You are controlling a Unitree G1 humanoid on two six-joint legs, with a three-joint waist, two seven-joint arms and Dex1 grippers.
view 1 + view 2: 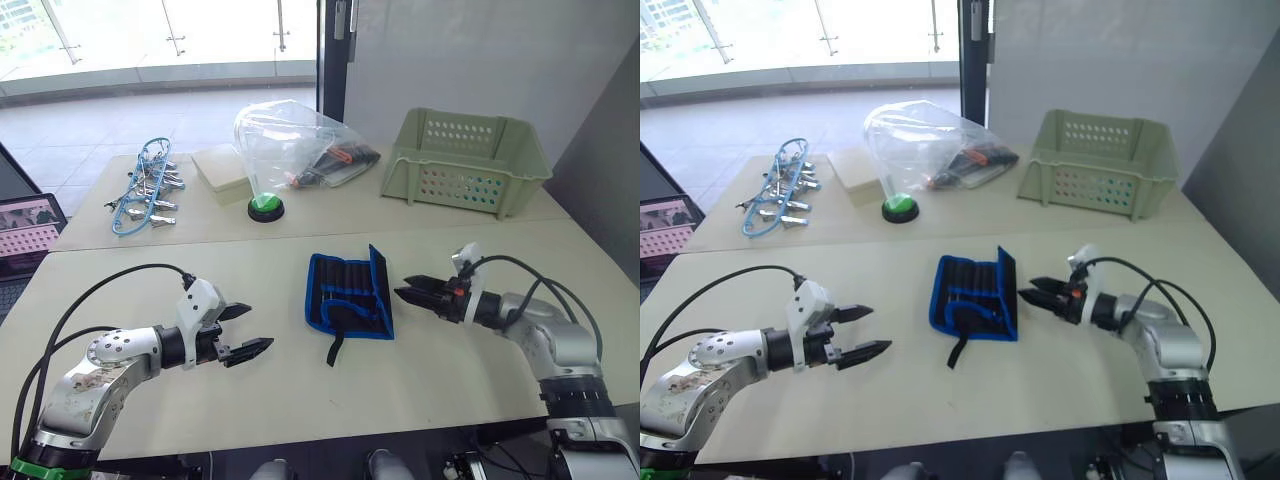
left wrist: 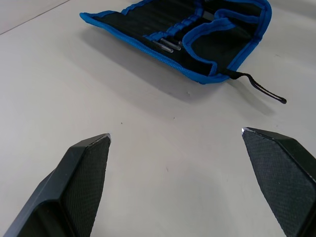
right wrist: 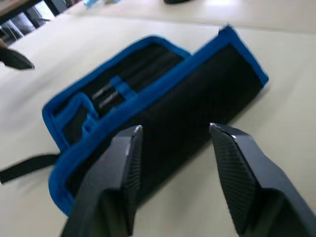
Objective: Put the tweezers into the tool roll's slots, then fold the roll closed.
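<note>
The left gripper (image 1: 247,329) is hovering spread over bare table (image 1: 130,290), the tool roll (image 1: 347,293) is lying mid-table with its right flap standing up, and the right gripper (image 1: 413,290) is closing beside that blue edge.

pale table (image 1: 130,290), tool roll (image 1: 348,294), basket (image 1: 465,160), plastic bag (image 1: 290,142), green button (image 1: 266,208)

We list a black fabric tool roll (image 1: 348,296) with bright blue edging and a black strap (image 1: 335,348); a pale beige surface (image 1: 300,390); two tools with black fingers (image 2: 81,185) of fine cross-hatched texture; a pale green perforated plastic basket (image 1: 465,160); a green round button on a black base (image 1: 266,207); silver clamps on light blue cord (image 1: 145,190); a clear plastic bag (image 1: 290,145).
</note>
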